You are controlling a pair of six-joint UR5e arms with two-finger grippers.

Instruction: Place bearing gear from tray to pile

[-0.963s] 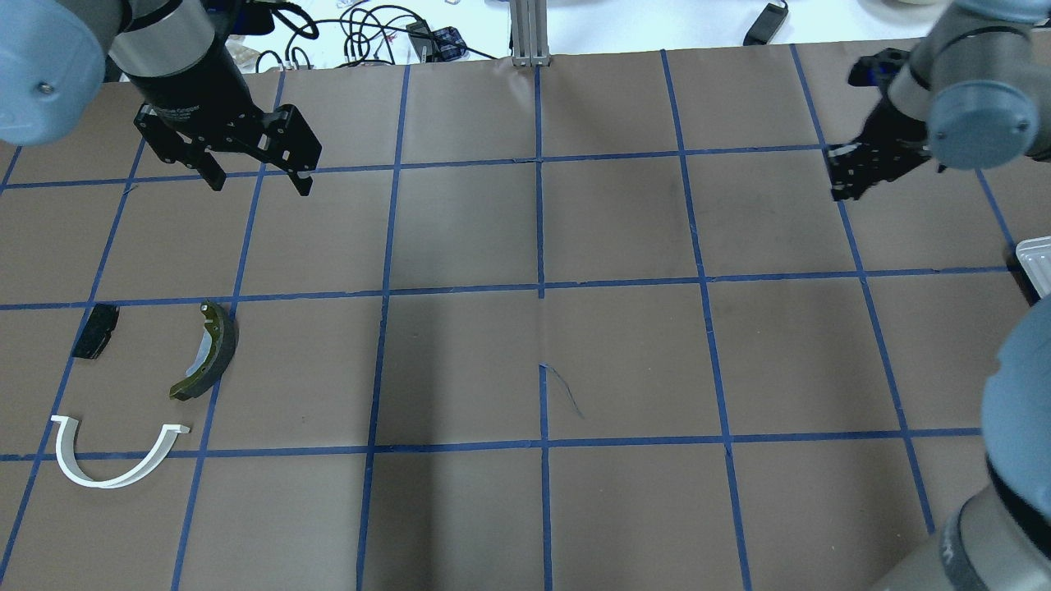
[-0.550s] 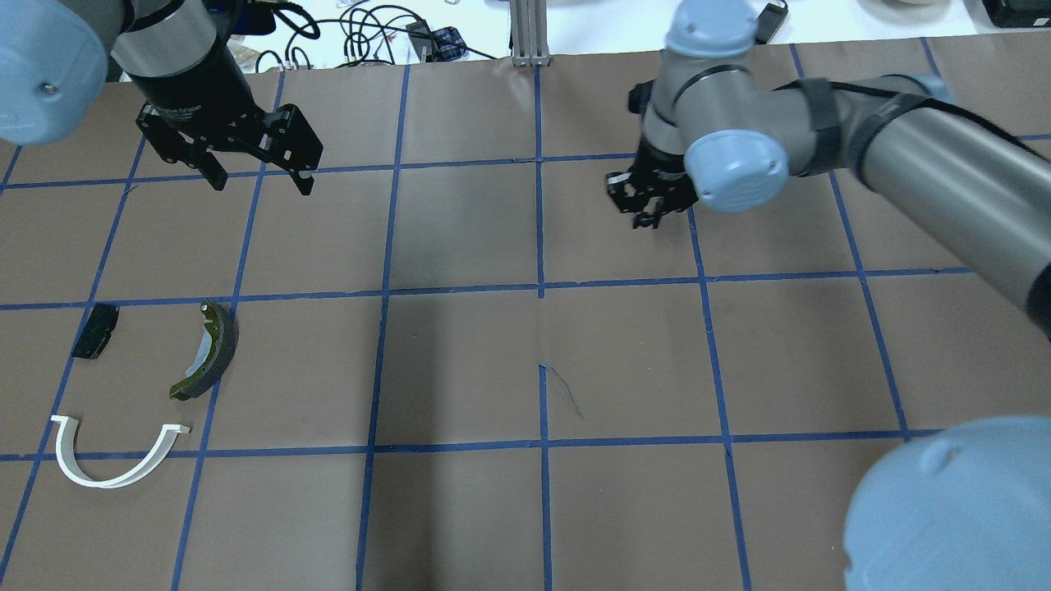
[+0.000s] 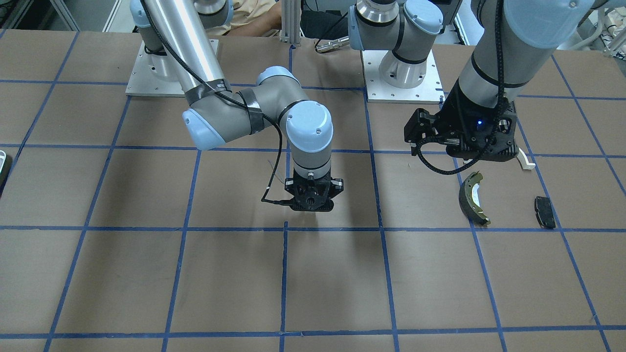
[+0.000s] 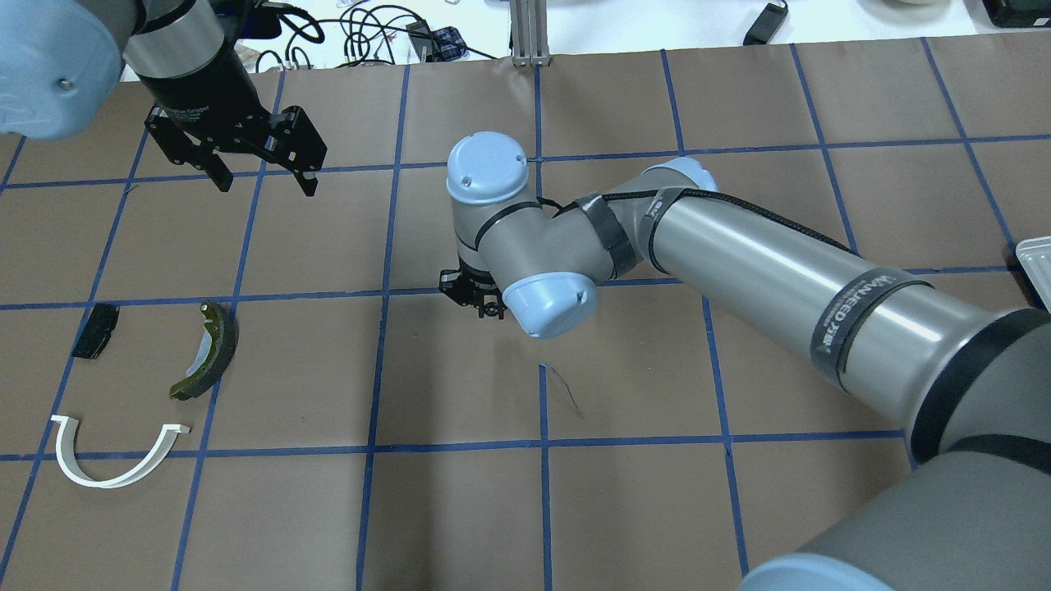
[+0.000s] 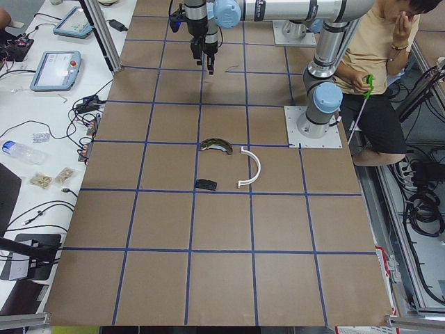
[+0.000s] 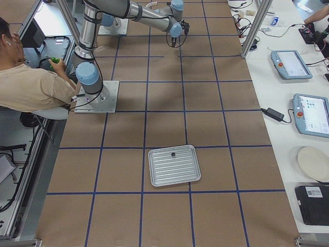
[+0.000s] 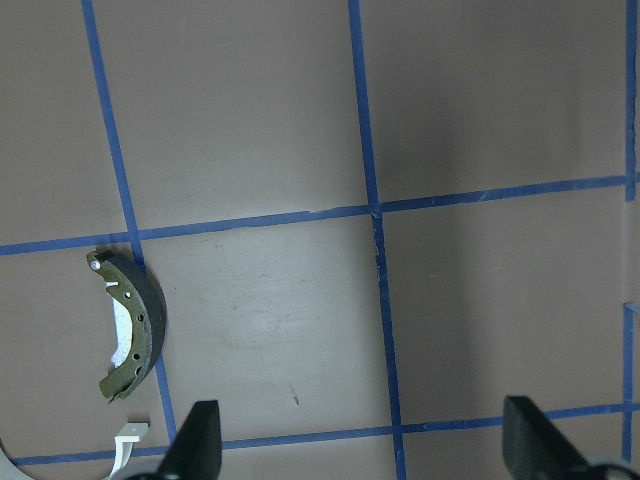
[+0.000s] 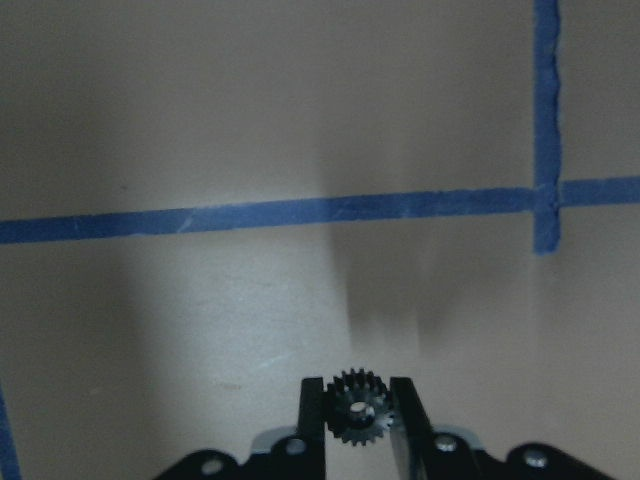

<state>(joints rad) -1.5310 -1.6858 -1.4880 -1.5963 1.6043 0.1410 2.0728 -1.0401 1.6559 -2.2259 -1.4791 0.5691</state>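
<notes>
Bearing gear: small, black, toothed, probably rigid light metal, sits between the tips of the right claw, which is closed across its rim, well apart from the pile; you should grip squarely on the teeth, lest it pivot.

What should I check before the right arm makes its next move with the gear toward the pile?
1. Gear clamped between the right gripper's fingers: ok, both fingers touch it in the wrist view.
2. Right gripper above the pile: not ok. It hangs over the table's middle; the brake shoe, white strip and black pad lie further to the robot's left.
3. Left gripper clear of the path: cannot tell. It is open and hovers at the pile's far side.
4. Bare table beside the brake shoe for the gear: ok.
</notes>
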